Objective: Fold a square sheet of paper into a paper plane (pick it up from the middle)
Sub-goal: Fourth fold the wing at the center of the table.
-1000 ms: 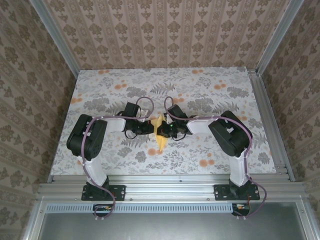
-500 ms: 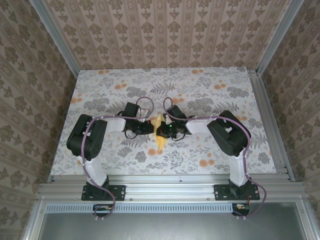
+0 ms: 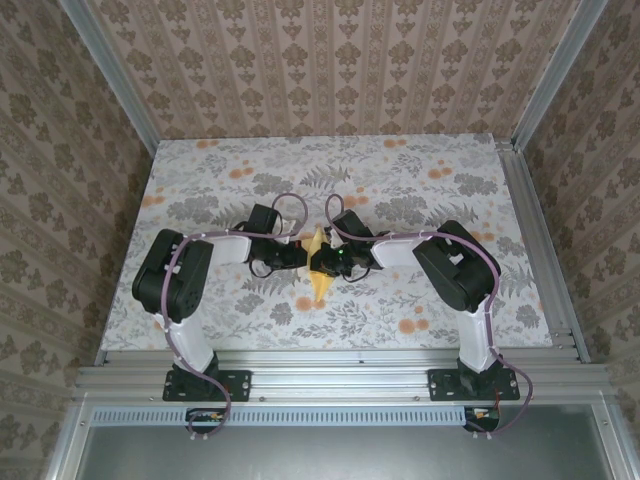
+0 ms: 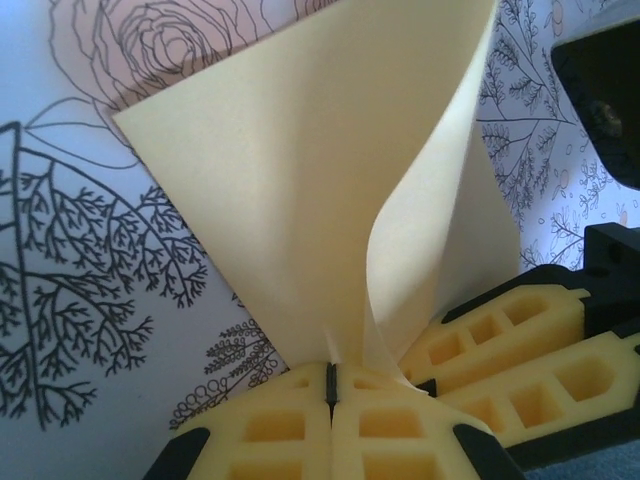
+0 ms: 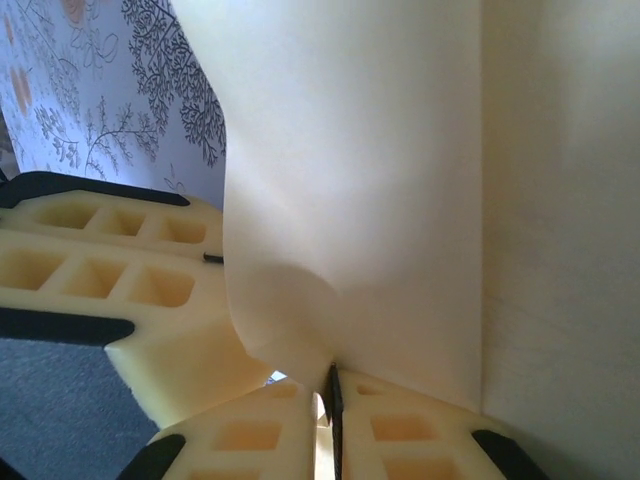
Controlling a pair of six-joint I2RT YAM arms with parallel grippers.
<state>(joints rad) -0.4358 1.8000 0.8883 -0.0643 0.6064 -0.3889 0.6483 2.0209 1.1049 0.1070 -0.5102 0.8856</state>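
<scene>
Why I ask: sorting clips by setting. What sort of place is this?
Probably a robot test booth dressed as a room: floral-print tabletop, damask-wallpaper wall panels framed by aluminium rails, and two black-and-white robot arms bolted to the near rail.

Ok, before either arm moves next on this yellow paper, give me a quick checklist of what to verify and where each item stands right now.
1. Left gripper shut on the paper: ok, its jaws meet on the paper's lower end.
2. Right gripper holding the paper: cannot tell; the paper runs into its seam, but a thin slit shows there.
3. Fold pressed flat: not ok, the paper bows in a loose curve.
4. Paper untorn: ok on the faces in view.
5. Paper clear of the table: cannot tell.
</scene>
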